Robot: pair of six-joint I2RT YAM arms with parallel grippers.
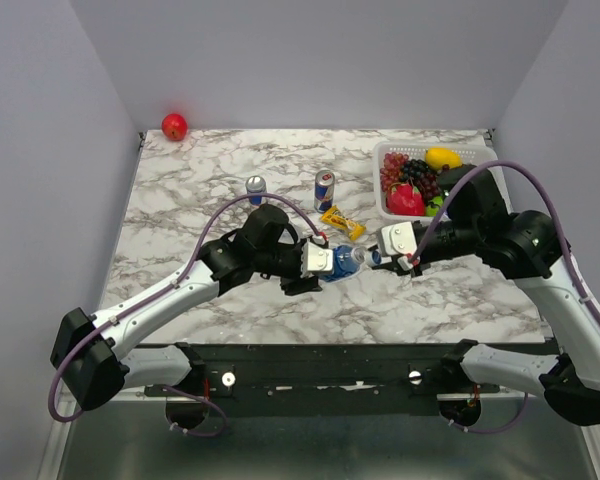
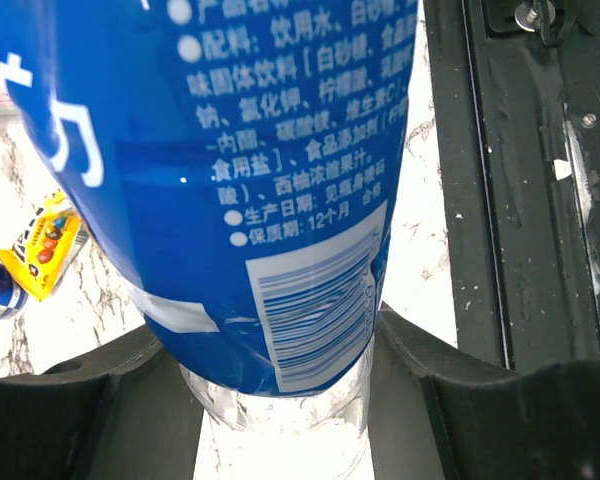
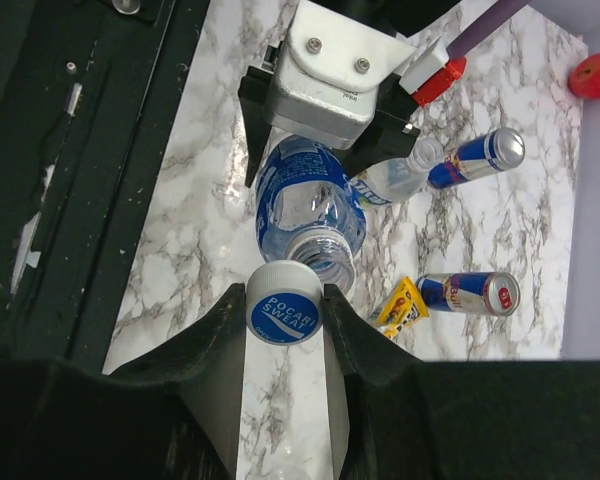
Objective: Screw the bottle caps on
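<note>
My left gripper [image 1: 318, 262] is shut on a clear bottle [image 1: 348, 259] with a blue label and holds it above the table, neck pointing right. In the left wrist view the label [image 2: 250, 200] fills the frame and the fingers [image 2: 430, 390] clamp the clear base. My right gripper [image 3: 285, 318] is shut on a blue-and-white cap [image 3: 285, 315]. The cap sits just in front of the bottle's open mouth [image 3: 322, 255], offset to one side and not seated on it. A second clear bottle [image 3: 395, 178] stands on the table behind the left gripper [image 3: 330, 75].
Two drink cans [image 1: 256, 187] [image 1: 324, 188] stand mid-table, with a yellow candy packet [image 1: 342, 222] beside them. A white basket [image 1: 384, 180] of fruit is at the back right. A red apple [image 1: 174, 126] is at the back left corner. The black table edge [image 3: 80, 150] lies close by.
</note>
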